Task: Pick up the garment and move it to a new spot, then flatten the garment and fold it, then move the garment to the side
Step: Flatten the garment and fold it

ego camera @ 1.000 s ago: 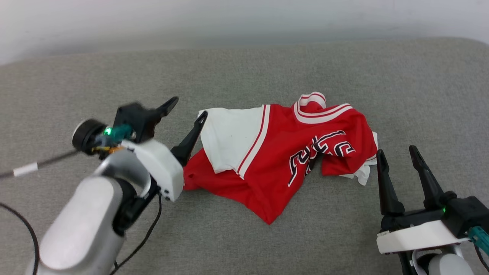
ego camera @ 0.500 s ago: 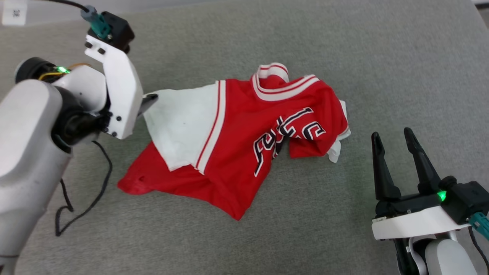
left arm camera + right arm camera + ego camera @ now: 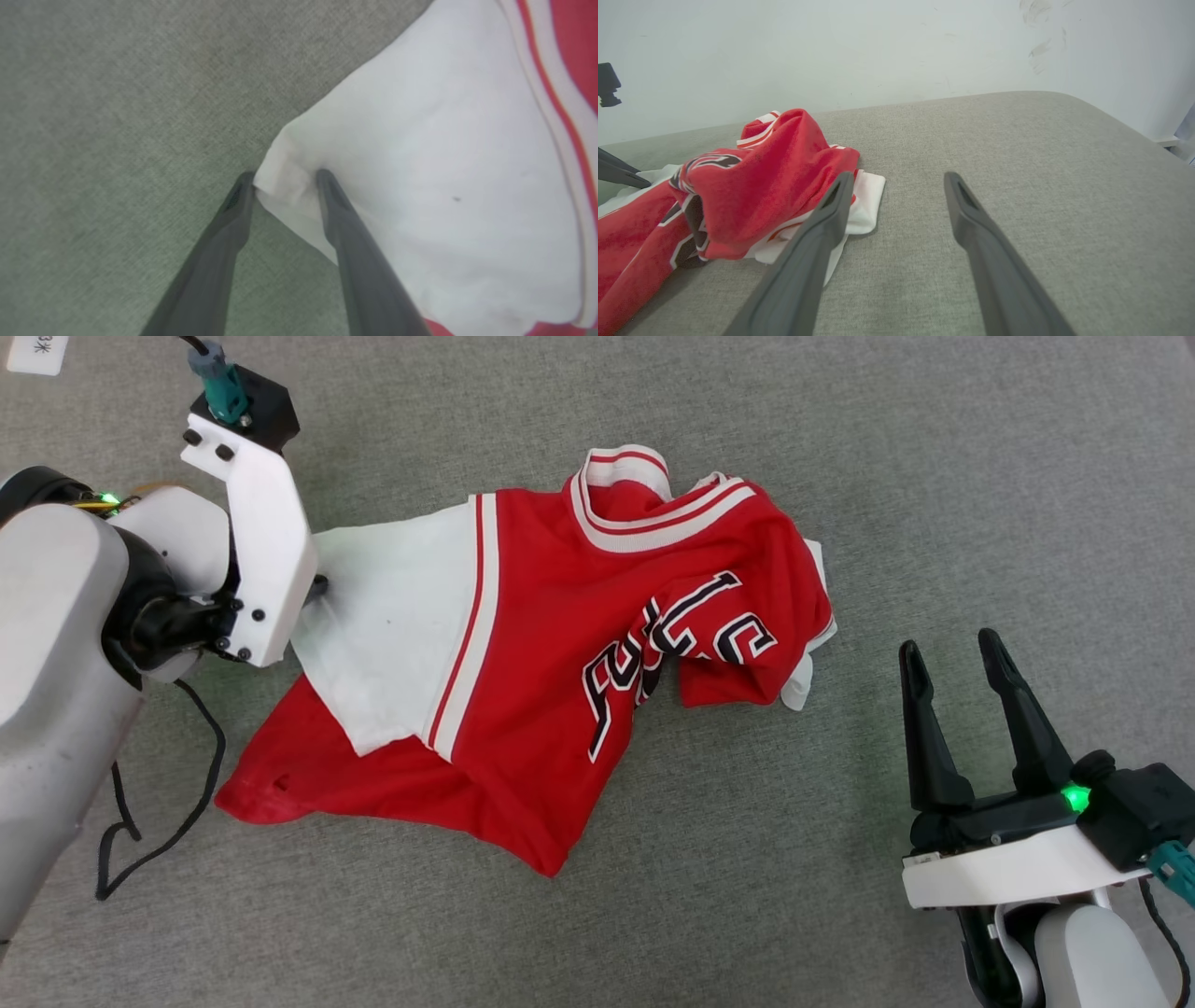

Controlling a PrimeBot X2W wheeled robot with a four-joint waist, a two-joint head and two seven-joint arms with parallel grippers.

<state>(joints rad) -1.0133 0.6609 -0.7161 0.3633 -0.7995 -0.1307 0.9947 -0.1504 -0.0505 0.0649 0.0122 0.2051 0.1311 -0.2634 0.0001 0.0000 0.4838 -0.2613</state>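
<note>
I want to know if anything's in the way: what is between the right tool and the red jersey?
Nothing but bare grey cushion lies between the right tool and the jersey, as the head view shows.

Right claw (image 3: pixel 899 179) stands open above the grey fabric worktop (image 3: pixel 1041 154). Crumpled red jersey T-shirt (image 3: pixel 775 154) lies heaped just beside one finger, white sleeve edge nearest.

1. Lighting: bright, even and diffuse, from overhead.
2. Shadows: soft and narrow, along the hem of the shirt (image 3: pixel 523 644) and under the black cable (image 3: pixel 159 821).
3. Left wrist view: blurred throughout, weave smeared.
4. Right wrist view: sharper, with wide-angle bending at the edges.
</note>
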